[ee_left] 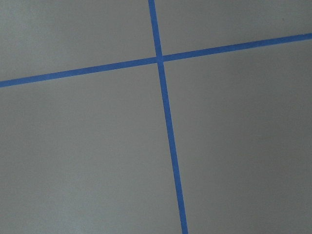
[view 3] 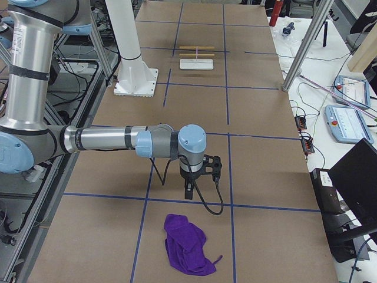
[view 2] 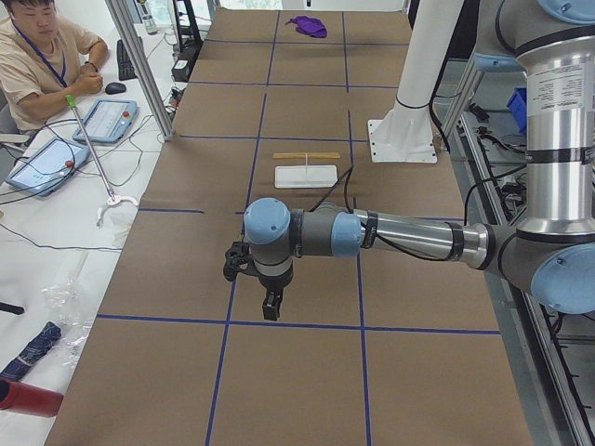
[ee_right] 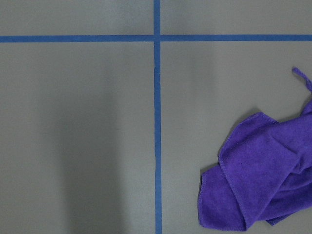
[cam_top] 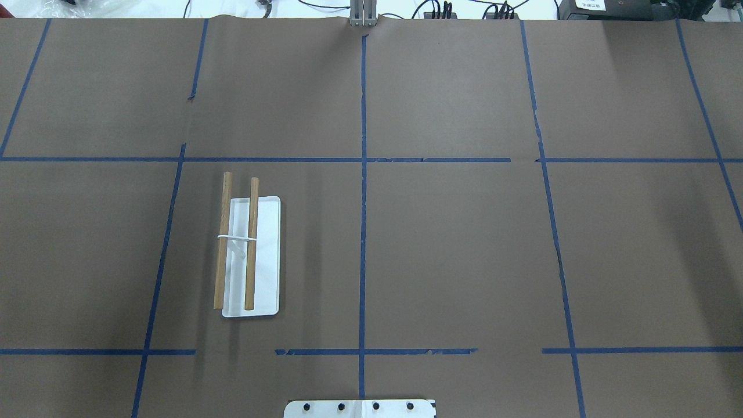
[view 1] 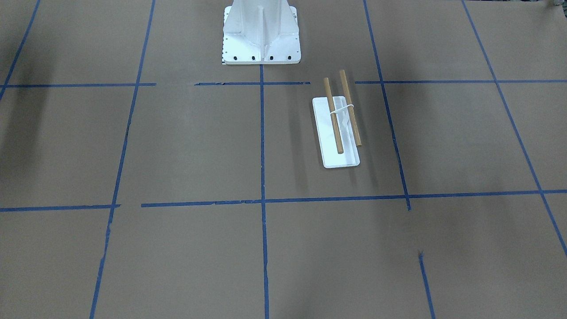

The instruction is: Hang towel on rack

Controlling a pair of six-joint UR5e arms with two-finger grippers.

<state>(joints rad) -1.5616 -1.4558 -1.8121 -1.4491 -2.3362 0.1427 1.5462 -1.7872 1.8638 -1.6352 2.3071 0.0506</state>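
Observation:
The purple towel (view 3: pixel 187 252) lies crumpled on the brown table near the robot's right end; it also shows in the right wrist view (ee_right: pixel 263 180) and, far away, in the exterior left view (view 2: pixel 307 25). The rack (cam_top: pixel 249 255) is a white base with two wooden bars held up on a thin white stand; it stands on the robot's left half (view 1: pixel 341 119). My right gripper (view 3: pixel 188 191) hangs over the table a short way from the towel. My left gripper (view 2: pixel 271 305) hangs over bare table, far from the rack. I cannot tell whether either is open or shut.
The white robot pedestal (view 1: pixel 261 35) stands at the table's middle edge. An operator (view 2: pixel 46 65) sits at a side desk with tablets. A metal post (view 3: pixel 306 44) stands by the table's far side. Blue tape lines grid the brown table.

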